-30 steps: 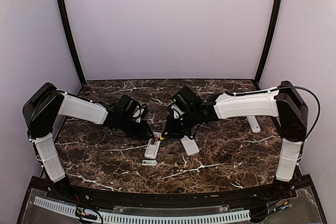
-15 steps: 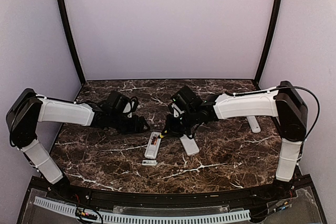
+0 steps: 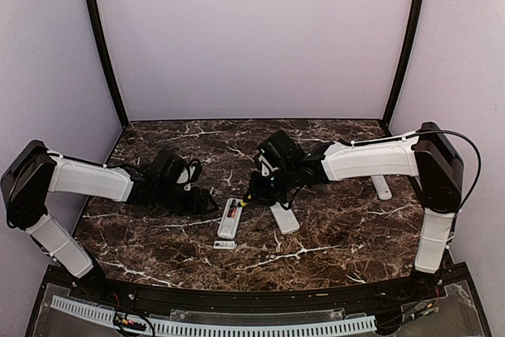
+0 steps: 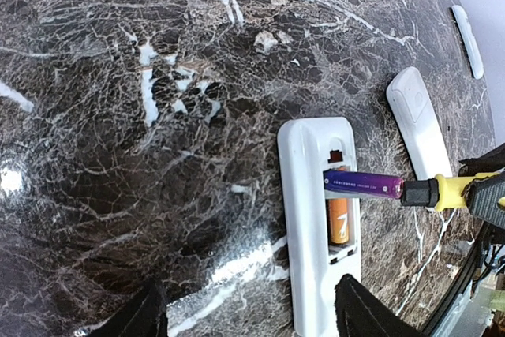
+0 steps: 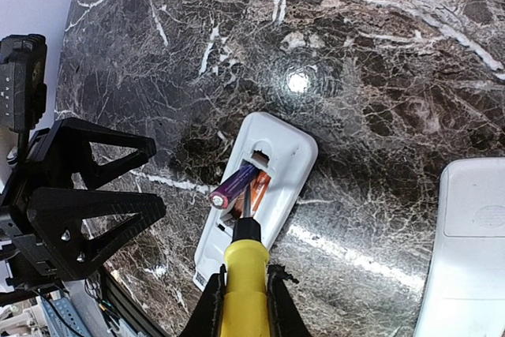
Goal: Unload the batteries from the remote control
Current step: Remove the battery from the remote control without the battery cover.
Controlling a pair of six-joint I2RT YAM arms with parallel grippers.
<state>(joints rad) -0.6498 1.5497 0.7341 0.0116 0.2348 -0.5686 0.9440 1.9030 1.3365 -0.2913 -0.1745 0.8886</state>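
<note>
Withdrawn leftward, left gripper gaped empty to give room; right gripper, clamped on the screwdriver, held a purple battery levered up from the remote, orange battery left seated.

Robot lab booth: plain walls, marble-look tabletop.

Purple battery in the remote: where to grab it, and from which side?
Pinch the purple battery across the middle of its barrel. It is tilted up out of the remote, so the round sides are free; the screwdriver sits at its raised end, so probably come from the opposite side.
</note>
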